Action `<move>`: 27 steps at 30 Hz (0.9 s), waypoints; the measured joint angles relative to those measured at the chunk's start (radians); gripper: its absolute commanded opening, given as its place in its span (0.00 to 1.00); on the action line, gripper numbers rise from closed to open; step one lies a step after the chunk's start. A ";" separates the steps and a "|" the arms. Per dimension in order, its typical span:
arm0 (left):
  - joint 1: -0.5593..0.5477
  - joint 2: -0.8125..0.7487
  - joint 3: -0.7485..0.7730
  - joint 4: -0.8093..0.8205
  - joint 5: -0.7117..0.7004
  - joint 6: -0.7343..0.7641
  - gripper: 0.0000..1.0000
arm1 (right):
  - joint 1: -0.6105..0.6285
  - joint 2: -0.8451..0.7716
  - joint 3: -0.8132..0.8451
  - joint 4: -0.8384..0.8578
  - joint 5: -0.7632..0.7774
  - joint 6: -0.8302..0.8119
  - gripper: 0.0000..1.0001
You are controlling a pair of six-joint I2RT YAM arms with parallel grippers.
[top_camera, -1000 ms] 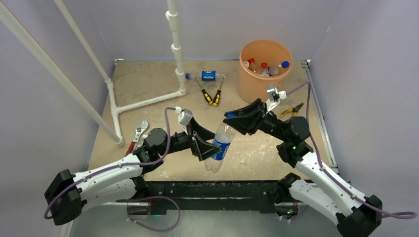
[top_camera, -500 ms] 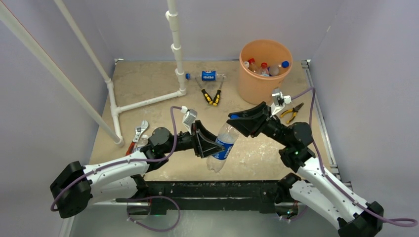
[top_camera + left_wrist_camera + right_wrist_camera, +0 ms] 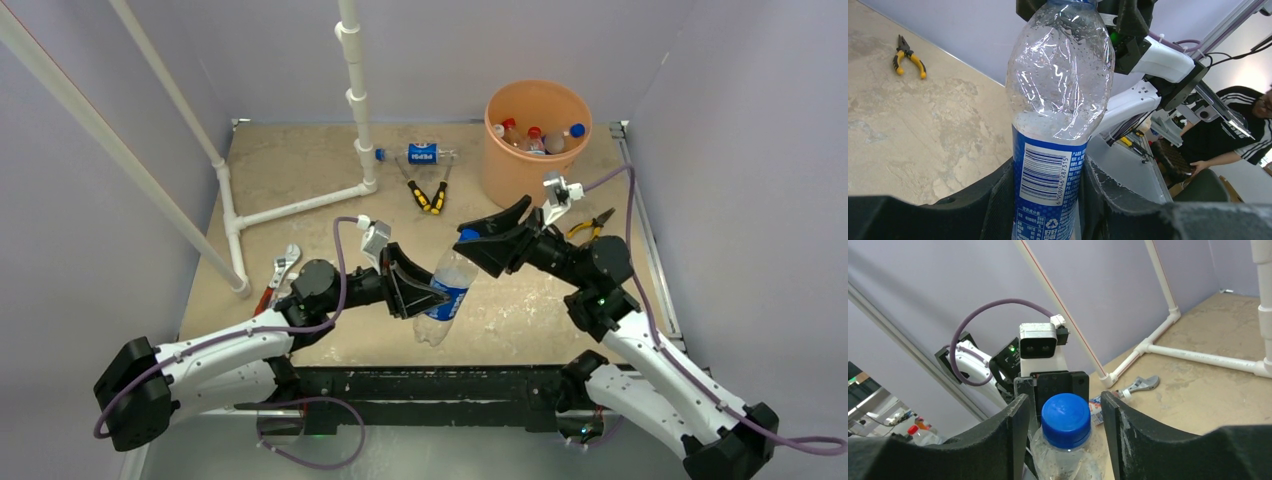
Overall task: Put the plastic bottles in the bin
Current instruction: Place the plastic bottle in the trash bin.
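Tabletop of tan, marbled board [image 3: 300, 170] fills the workspace you are looking at, with a white plastic pipe frame [image 3: 356, 100] standing on its far left part. At the far right corner sits the round orange plastic bin [image 3: 525, 165]. Several small clear bottles with red, white and blue caps [image 3: 535, 137] already lie inside it.

Your two arms meet over the near middle of the table. The left gripper [image 3: 425, 295] is clamped on the clear plastic bottle with the blue label [image 3: 450, 290]. In the left wrist view its dark fingers [image 3: 998, 200] press on the label from both sides. You hold this bottle tilted, base toward the near edge and cap toward the bin, well apart from it. Water droplets cling inside its upper half.

The right gripper [image 3: 478, 240] sits at the top of the same bottle. Its jaws are parted wider than the round blue cap [image 3: 1065, 420] and straddle it, with a gap showing on each side.

A second clear bottle with a blue label [image 3: 418, 154] lies on its side on the far middle of the table, just right of the pipe upright. Just nearer than it lie two yellow-and-black handled screwdrivers [image 3: 428, 192]. A pair of yellow-handled pliers [image 3: 590, 222] lies near the bin's base, beside the right arm. A red-handled metal wrench [image 3: 278, 275] rests at the left, near the left arm.
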 measured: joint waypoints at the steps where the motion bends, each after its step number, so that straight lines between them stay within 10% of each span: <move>1: 0.000 -0.001 0.000 0.000 0.000 0.000 0.20 | 0.000 0.010 0.007 -0.003 -0.004 0.000 0.49; 6: 0.001 -0.001 0.000 -0.016 -0.003 -0.001 0.21 | 0.000 0.042 0.017 -0.021 -0.027 0.008 0.00; 13: -0.002 -0.021 0.012 -0.098 -0.045 0.017 0.94 | 0.000 0.021 0.034 -0.092 -0.022 -0.027 0.00; 27: 0.001 -0.525 0.018 -0.453 -0.712 0.019 0.99 | 0.000 -0.144 0.326 -0.200 0.764 -0.388 0.00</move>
